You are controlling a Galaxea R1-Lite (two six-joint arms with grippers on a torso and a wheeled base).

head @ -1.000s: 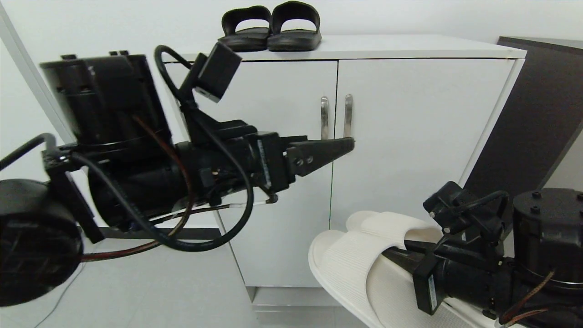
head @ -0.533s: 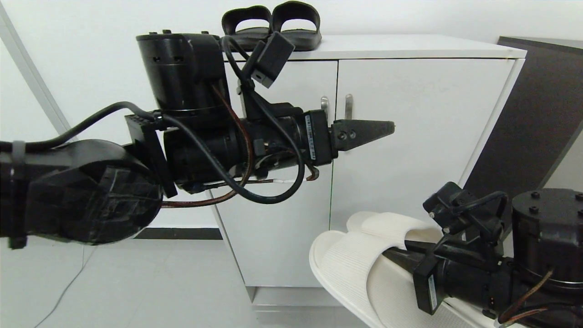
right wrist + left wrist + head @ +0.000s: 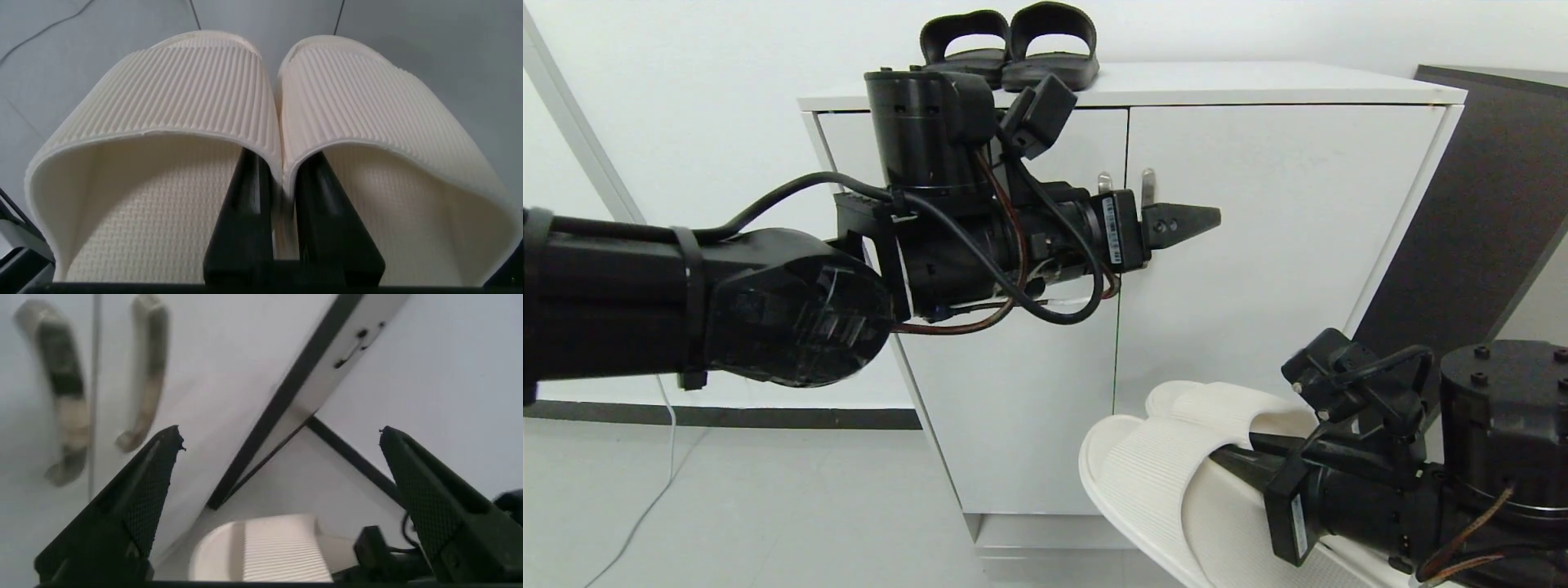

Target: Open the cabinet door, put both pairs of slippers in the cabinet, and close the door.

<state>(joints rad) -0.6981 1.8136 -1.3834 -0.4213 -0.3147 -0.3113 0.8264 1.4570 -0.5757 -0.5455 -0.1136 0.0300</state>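
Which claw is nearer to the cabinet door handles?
Left. The left claw is level with the door handles, close beside them; the right claw is well below, holding the white slippers.

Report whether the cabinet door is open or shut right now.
Shut. Both cabinet doors sit flush, a thin seam between them, and the left gripper hangs open near the handles.

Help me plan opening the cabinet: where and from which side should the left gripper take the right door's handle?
I'd grip the right door's handle at mid-bar, coming straight from the front with the open left gripper, one finger each side. It is a slim upright bar, bowed outward with a gap behind.
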